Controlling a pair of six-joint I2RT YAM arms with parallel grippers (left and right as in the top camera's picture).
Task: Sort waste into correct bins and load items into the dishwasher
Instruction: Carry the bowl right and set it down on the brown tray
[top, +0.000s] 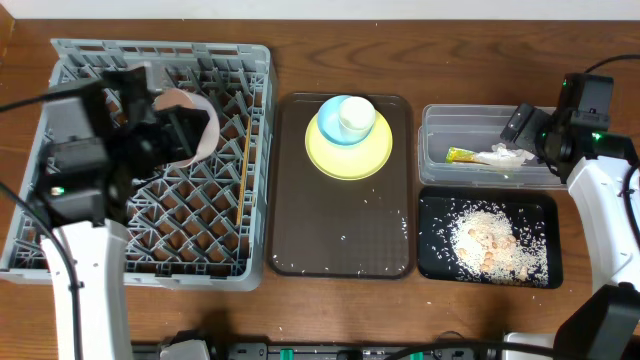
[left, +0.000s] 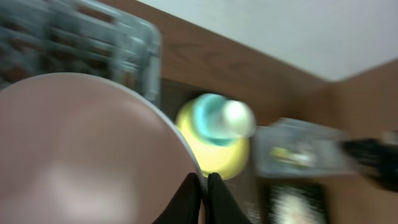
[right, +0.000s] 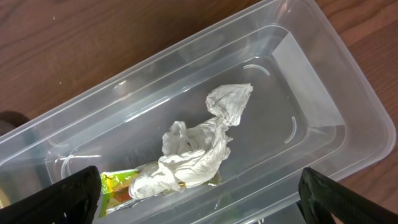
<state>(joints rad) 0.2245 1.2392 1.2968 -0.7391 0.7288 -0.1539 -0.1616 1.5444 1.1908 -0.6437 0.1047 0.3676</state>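
This looks like a robotics lab bench staged as a dish-clearing station, not a real kitchen. A bare wooden table (top: 330, 45) carries a grey dish rack (top: 160, 47) at the left, a brown serving tray (top: 340, 220) in the middle, and a clear tub (top: 432, 150) and black tray (top: 432, 265) at the right. White robot arms (top: 85, 270) stand at its near corners, and the blurred left wrist view seems to show a plain pale wall (left: 280, 31) beyond.

A: Are you spotting any writing you can read here?

B: No, you are not getting one legible word, number or logo. The yellow-green snack wrapper (right: 117, 185) in the clear tub (right: 323, 74) is showing some print, but the crumpled tissue (right: 199, 149) is covering much of it, and the rest is coming out too small to read. The left wrist view is blurring everything it is catching.
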